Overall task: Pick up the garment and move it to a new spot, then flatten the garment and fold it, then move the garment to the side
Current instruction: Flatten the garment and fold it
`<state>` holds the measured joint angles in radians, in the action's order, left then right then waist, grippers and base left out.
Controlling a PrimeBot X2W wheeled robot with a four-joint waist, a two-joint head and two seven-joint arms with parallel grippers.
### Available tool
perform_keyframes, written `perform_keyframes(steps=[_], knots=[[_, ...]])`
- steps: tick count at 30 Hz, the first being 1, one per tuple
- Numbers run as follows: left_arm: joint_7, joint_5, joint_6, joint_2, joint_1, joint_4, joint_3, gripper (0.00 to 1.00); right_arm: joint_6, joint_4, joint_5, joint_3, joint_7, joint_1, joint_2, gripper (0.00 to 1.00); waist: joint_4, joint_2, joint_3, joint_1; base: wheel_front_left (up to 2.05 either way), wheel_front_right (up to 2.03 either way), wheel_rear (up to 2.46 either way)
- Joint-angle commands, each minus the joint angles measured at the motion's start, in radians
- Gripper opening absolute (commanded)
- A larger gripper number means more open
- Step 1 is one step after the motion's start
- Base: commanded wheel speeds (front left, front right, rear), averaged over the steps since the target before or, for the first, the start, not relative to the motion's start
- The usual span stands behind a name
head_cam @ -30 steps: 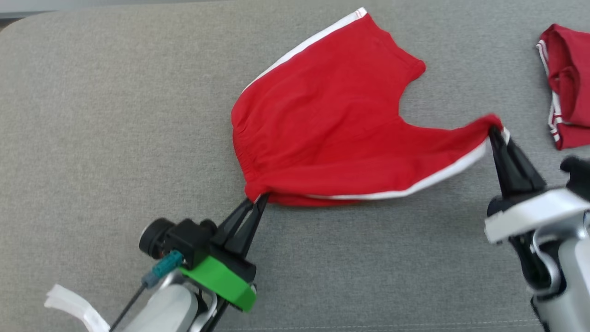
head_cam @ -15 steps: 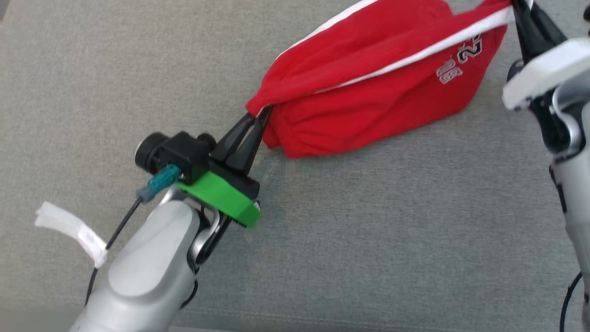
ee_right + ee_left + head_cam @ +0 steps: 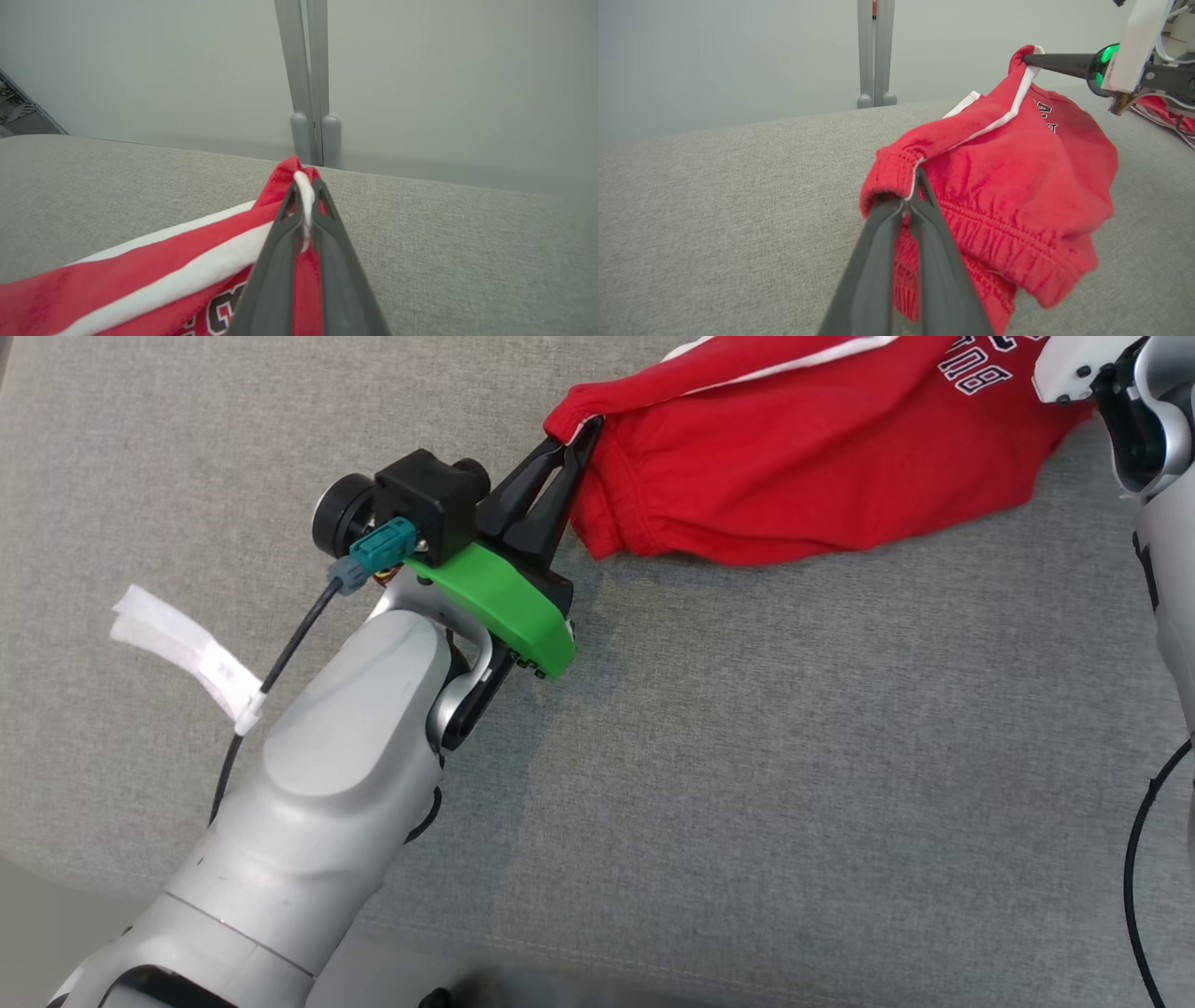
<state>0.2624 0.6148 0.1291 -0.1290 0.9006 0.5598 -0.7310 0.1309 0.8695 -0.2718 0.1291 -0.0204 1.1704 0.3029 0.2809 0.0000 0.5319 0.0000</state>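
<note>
Grey fabric-covered bench: open near and left of the red white-striped shorts; paired grey upright posts stand beyond its far edge.

The left gripper is closed, its two dark fingers pinched together on the waistband corner of the red shorts. It is pointed up and to the right in the head view, carried on a green wrist bracket and a pale forearm reaching in from the lower left. The right gripper is likewise clamped, on a white-striped edge of the shorts. Its white wrist is seen at the top right corner.
</note>
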Motion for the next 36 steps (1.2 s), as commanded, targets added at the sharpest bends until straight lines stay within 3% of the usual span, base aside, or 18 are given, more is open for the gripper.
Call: perform_keyframes(steps=[1,2,3,10,18,25,33,34,35,36], knots=[[0.003,-0.001,0.002,0.007,0.021,0.012,-0.004,0.07,-0.001,0.027,0.004,-0.004,0.016,0.019,-0.001,0.4,0.013,0.0,0.011,0.0,0.0,0.0,0.0],[0.002,-0.008,0.002,0.01,0.028,0.017,0.001,0.83,-0.001,0.049,0.007,0.003,0.029,0.031,-0.006,1.0,0.014,0.0,0.01,0.0,0.0,0.0,0.0],[0.003,-0.012,0.002,0.013,0.027,0.02,0.003,1.0,-0.001,0.063,0.007,0.009,0.042,0.036,-0.01,1.0,0.014,0.0,0.008,0.0,0.0,0.0,0.0],[0.002,-0.106,0.003,-0.005,-0.063,-0.013,0.063,1.0,-0.001,0.167,-0.027,0.066,0.119,0.002,0.012,1.0,-0.006,0.0,-0.047,0.0,0.0,0.0,0.0],[0.002,-0.167,-0.007,-0.028,-0.205,-0.096,0.157,1.0,-0.001,0.233,-0.088,0.112,0.137,-0.065,0.053,1.0,-0.002,0.0,-0.107,0.0,0.0,0.0,0.0],[0.002,-0.208,-0.044,-0.02,-0.352,-0.24,0.332,1.0,-0.001,0.27,-0.144,0.147,0.121,-0.126,0.061,1.0,0.01,0.0,-0.123,0.0,0.0,0.0,0.0],[0.002,-0.283,-0.044,0.04,-0.524,-0.377,0.55,1.0,-0.001,0.308,-0.202,0.169,0.095,-0.171,0.067,1.0,0.028,0.0,-0.116,0.0,0.0,0.0,0.0],[0.002,-0.29,-0.041,0.047,-0.543,-0.388,0.572,1.0,-0.001,0.311,-0.213,0.17,0.091,-0.178,0.064,0.93,0.03,0.0,-0.117,0.0,0.0,0.0,0.0],[0.002,-0.294,-0.039,0.053,-0.556,-0.392,0.586,1.0,-0.001,0.313,-0.222,0.171,0.088,-0.182,0.063,0.45,0.031,0.0,-0.117,0.0,0.0,0.0,0.0],[0.002,-0.304,-0.034,0.059,-0.571,-0.395,0.599,1.0,-0.001,0.312,-0.234,0.171,0.087,-0.187,0.06,0.04,0.033,0.0,-0.119,0.0,0.0,0.0,0.0]])
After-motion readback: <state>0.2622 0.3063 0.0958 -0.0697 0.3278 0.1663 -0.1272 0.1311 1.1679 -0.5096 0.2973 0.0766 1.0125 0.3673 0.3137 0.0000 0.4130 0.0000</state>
